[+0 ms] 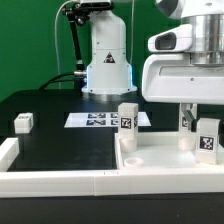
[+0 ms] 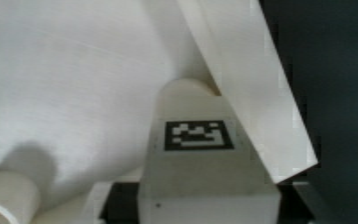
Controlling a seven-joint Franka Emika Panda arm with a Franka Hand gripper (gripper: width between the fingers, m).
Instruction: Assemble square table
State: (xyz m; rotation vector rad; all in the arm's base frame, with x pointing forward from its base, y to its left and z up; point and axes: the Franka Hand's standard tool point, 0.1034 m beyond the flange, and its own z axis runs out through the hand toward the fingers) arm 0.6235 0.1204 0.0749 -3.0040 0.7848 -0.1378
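Midway: holding tagged white block leg (image 2: 197, 140) in narrowed gripper (image 1: 197, 128) over white plastic square slab (image 1: 160, 160); two legs seemingly standing there, one lying apart.

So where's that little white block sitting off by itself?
In the exterior view, the lone leg lies on the black table at the far left, well left of the marker board.

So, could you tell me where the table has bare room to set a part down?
The black mat lies bare between the small white block leg at the exterior view's left and the marker board. It is crowded at the exterior view's right: the white square slab, two standing legs, and the gripper.
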